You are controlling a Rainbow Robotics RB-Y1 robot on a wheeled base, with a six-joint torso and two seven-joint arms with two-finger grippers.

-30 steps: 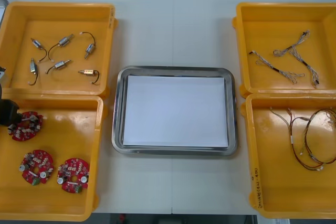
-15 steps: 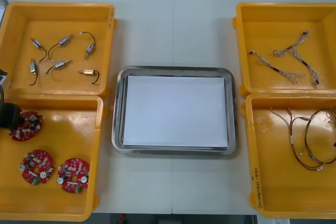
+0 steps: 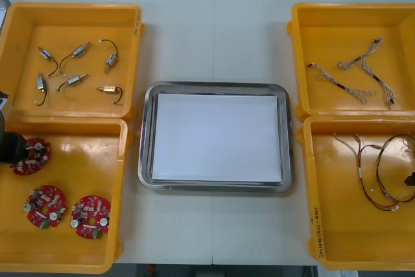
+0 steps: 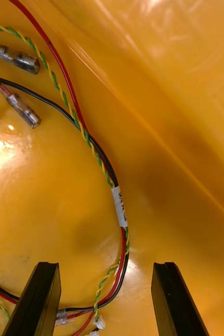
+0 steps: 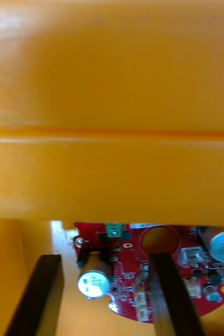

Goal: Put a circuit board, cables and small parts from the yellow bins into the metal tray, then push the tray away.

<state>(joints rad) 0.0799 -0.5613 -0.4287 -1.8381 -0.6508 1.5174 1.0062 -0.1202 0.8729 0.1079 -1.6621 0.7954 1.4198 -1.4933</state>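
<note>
Three round red circuit boards lie in the near left yellow bin (image 3: 84,135). My left gripper (image 3: 8,147) (image 5: 104,260) hangs open at that bin's outer wall over the farthest board (image 3: 31,156) (image 5: 123,273). One finger (image 5: 169,299) crosses the board beside its round hole, and the other stands off its edge. My right gripper (image 3: 410,180) (image 4: 105,268) is open low inside the near right bin (image 3: 311,180). The red and yellow cable (image 3: 379,173) (image 4: 120,207) and a black cable run between its fingers. The metal tray (image 3: 214,86), white inside, sits at the table's middle.
Two more boards (image 3: 45,205) (image 3: 91,215) lie at the front of the near left bin. The far left bin (image 3: 71,12) holds several small metal parts (image 3: 81,49). In the far right bin (image 3: 353,12) lie twisted blue and white cables (image 3: 353,89).
My left gripper has come down a little, staying at the same board. The right gripper's tip has come into sight at the right edge, over the near right bin.
</note>
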